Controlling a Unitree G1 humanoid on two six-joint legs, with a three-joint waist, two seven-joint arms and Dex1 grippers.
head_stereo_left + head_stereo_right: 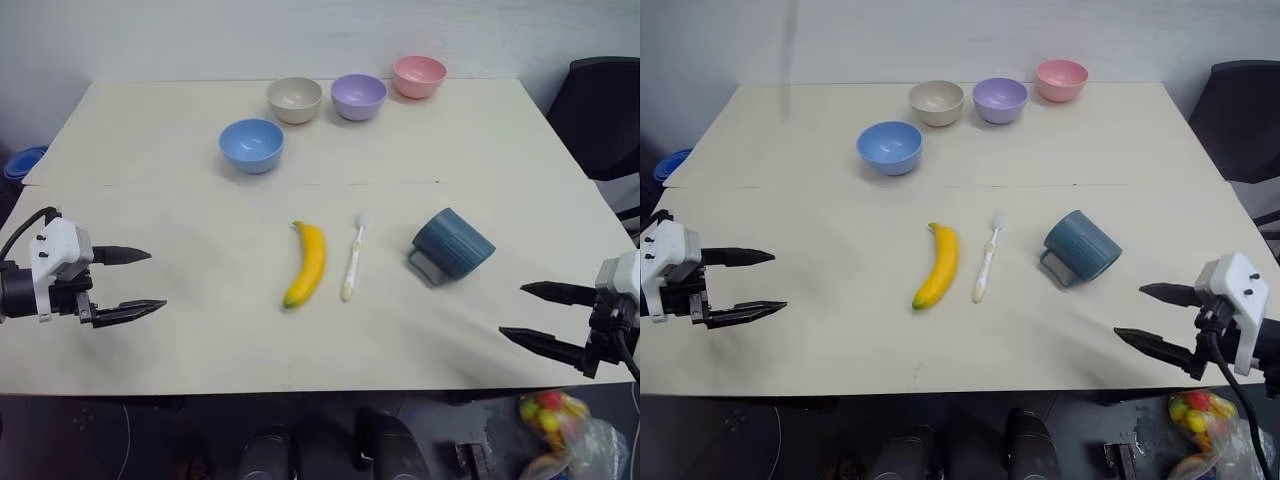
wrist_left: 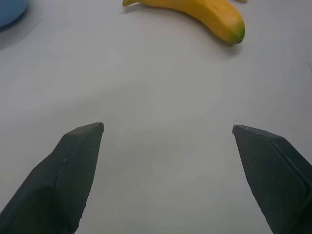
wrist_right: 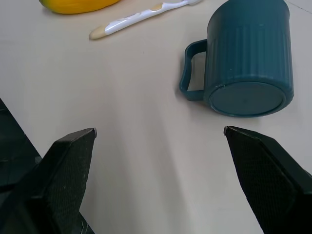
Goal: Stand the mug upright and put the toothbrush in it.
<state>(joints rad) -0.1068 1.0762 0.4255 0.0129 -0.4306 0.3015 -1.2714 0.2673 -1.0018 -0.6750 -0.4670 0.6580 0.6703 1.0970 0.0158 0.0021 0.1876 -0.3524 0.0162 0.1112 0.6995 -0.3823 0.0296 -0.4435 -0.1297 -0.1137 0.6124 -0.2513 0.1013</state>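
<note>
Mug [image 1: 455,243] lies on its side on the table [image 1: 150,130], right of centre and well in from the right edge, its base towards the near right corner and its handle on the side towards the near edge. One toothbrush [image 1: 353,262] lies just left of it, apart, and one banana [image 1: 307,264] lies beside that. Four bowls, blue [image 1: 251,145], beige [image 1: 294,99], purple [image 1: 358,96] and pink [image 1: 419,76], sit towards the far edge. Bare tabletop stretches along the near edge and left side. The left gripper [image 1: 128,281] hovers at the left edge, the right gripper [image 1: 536,315] at the near right corner; both point inward, jaws wide and empty.
</note>
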